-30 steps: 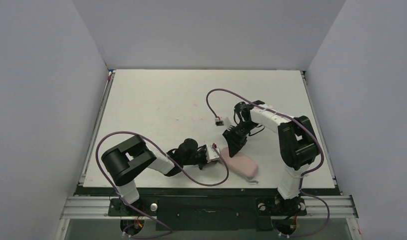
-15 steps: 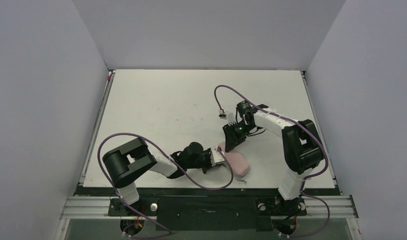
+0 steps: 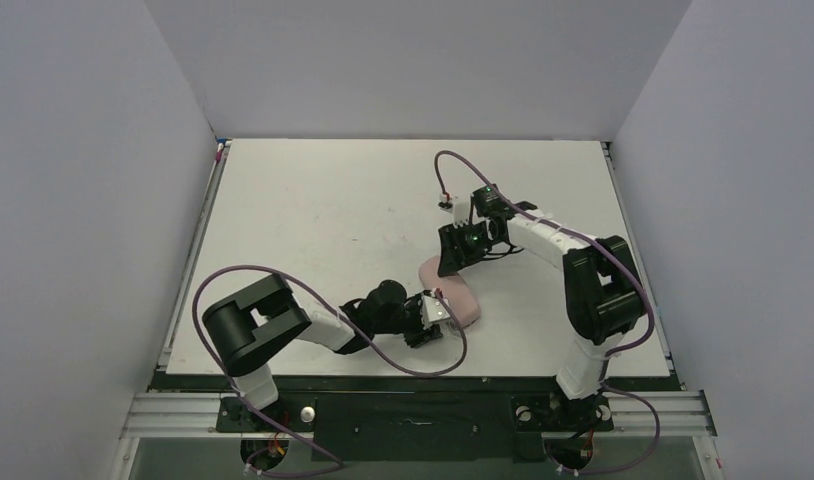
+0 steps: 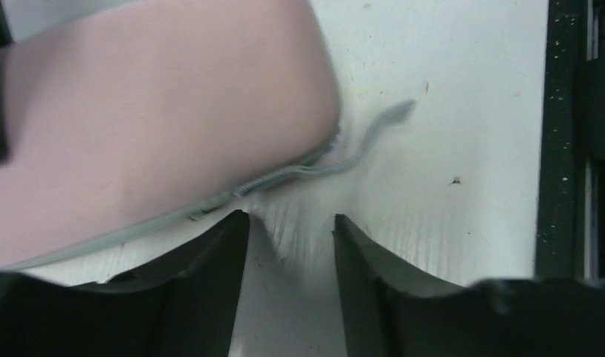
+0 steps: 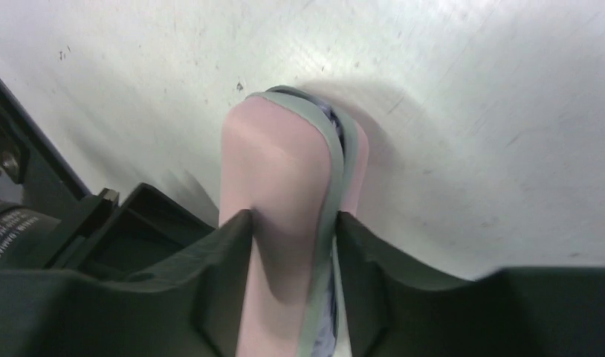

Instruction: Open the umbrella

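Observation:
A soft pink pouch [image 3: 453, 291] with a grey zip edge lies near the table's front, between the two arms. My right gripper [image 5: 293, 216] is partly open at one end of the pouch [image 5: 273, 163], with it between both fingers. Most of the umbrella is hidden inside; only a sliver of lavender fabric [image 5: 322, 336] shows through the zip gap. My left gripper [image 4: 290, 219] is open with bare table between its fingers, just short of the pouch's [image 4: 151, 126] other end. The grey zip pull cord [image 4: 374, 130] trails on the table ahead of it. From above, the right gripper [image 3: 451, 262] is at the pouch's far end and the left gripper [image 3: 436, 320] at its near end.
The black front rail [image 4: 563, 149] of the table runs close by the left gripper. Purple cables loop over the table beside each arm [image 3: 223, 275]. Pale walls enclose the white table [image 3: 323, 200] on three sides.
The right gripper has dragged the pouch's end back and to the left, swinging the pouch round. The left gripper, shut at the pouch's near end before, has let go and opened.

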Robot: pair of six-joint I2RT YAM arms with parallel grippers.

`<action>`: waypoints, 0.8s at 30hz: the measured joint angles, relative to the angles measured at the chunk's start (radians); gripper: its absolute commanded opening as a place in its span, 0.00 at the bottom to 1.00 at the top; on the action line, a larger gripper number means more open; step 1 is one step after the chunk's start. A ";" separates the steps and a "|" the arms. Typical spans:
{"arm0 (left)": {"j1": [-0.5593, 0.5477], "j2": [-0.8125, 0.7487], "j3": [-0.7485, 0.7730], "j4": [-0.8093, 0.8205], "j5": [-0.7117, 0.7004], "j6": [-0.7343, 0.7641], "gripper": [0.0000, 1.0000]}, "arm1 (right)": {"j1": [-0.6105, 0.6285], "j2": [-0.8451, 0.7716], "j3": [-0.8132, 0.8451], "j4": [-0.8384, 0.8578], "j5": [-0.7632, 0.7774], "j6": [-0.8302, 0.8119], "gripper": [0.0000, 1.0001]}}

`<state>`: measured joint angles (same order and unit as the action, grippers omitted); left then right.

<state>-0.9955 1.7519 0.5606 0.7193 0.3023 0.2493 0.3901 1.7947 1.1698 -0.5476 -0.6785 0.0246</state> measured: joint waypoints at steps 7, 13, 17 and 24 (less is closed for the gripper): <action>0.115 -0.148 -0.023 -0.141 0.041 -0.069 0.98 | -0.024 0.007 0.078 -0.037 -0.029 -0.077 0.69; 0.167 -0.345 -0.048 -0.222 0.040 -0.102 0.97 | -0.051 -0.025 0.077 -0.100 -0.071 -0.071 0.52; 0.203 -0.439 -0.064 -0.269 0.000 -0.132 0.97 | -0.098 -0.051 0.060 -0.100 -0.080 -0.049 0.31; 0.243 -0.488 -0.085 -0.326 -0.106 -0.189 0.97 | -0.148 -0.064 -0.003 -0.093 0.036 -0.039 0.19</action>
<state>-0.7528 1.2640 0.4751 0.3931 0.1967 0.0605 0.2420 1.7309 1.1667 -0.6403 -0.6422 -0.0143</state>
